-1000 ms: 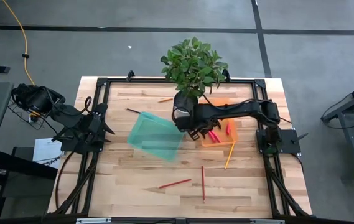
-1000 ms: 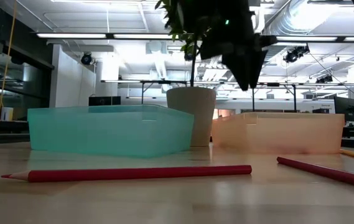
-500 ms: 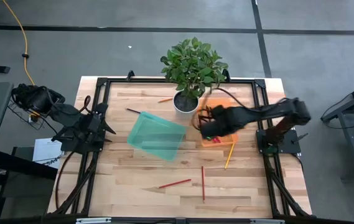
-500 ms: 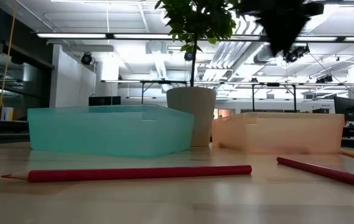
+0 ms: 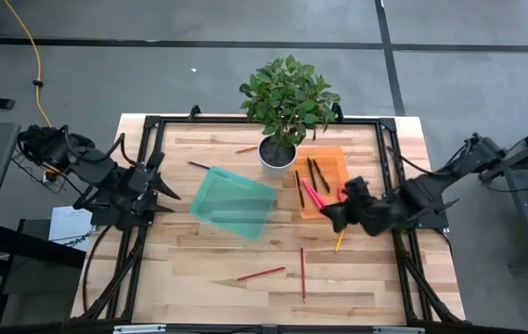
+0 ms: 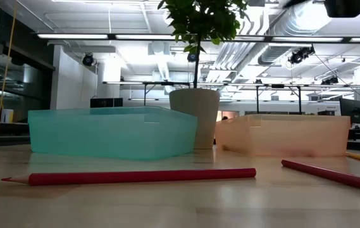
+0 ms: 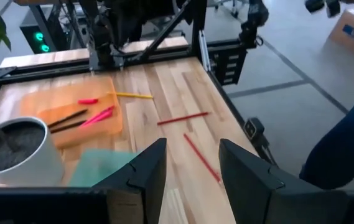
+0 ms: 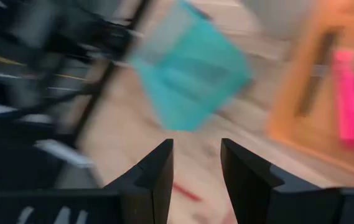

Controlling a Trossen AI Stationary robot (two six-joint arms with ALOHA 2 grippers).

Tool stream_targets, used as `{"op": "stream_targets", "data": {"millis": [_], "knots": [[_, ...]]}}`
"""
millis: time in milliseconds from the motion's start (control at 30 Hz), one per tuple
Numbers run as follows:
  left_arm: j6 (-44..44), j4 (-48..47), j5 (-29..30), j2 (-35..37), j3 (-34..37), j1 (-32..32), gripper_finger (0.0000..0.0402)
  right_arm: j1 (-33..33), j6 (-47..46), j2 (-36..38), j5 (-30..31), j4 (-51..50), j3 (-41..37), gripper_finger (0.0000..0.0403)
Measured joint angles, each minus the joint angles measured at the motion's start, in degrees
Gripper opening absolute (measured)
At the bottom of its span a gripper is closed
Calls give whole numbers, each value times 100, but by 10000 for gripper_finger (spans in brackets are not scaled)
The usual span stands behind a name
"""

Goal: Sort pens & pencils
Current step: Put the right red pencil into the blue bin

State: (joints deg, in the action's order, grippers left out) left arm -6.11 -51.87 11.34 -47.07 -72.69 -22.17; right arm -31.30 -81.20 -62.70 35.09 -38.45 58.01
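Observation:
An orange tray (image 5: pixel 324 160) holds black pens (image 5: pixel 317 174) and pink pens (image 5: pixel 314 196); both also show in the left wrist view (image 7: pixel 69 121). A teal tray (image 5: pixel 234 202) lies left of it. Two red pencils (image 5: pixel 262 274) (image 5: pixel 302 272) and a yellow pencil (image 5: pixel 341 233) lie flat on the table. An orange pencil (image 5: pixel 247 148) and a black pen (image 5: pixel 199 165) lie at the far left. My right gripper (image 5: pixel 331 216) is open and empty above the table, just near of the orange tray's near right corner. My left gripper (image 5: pixel 160 183) is open and empty at the table's left edge.
A potted plant (image 5: pixel 287 102) stands at the table's far edge between the trays, its white pot (image 6: pixel 195 117) close to both. A black frame (image 5: pixel 152 125) runs round the table top. Bare wood lies in the near left part.
My right gripper has drawn back from over the orange tray's left side, by the plant pot, toward the table's right and near edges. Its arm has folded back to the right, and the pens in the tray now show.

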Motion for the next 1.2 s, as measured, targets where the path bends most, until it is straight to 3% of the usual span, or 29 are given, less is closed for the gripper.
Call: {"op": "stream_targets", "data": {"millis": [133,367,567,700,967,1067,1200], "knots": [[-59,288,31,-186,0,1,134,-474,551,389,413,1778,-763,124],[18,967,91,-782,0,1,134,-974,1696,472,496,4940,-2026,124],[17,1488,361,-1027,0,-222,134,-1522,1766,472,979,5997,-2659,124],[-98,1667,1255,-1006,0,-860,134,-1938,1933,474,1401,6267,-2745,124],[-594,1697,3767,-1055,35,-2538,134,-2549,2172,472,2237,6328,-2745,124],[-920,1840,4307,-1101,244,-2956,134,-2593,2173,471,2275,6438,-2745,124],[-1594,1881,4568,-1207,568,-3204,134,-2583,2283,450,2280,6792,-2745,124]]}}
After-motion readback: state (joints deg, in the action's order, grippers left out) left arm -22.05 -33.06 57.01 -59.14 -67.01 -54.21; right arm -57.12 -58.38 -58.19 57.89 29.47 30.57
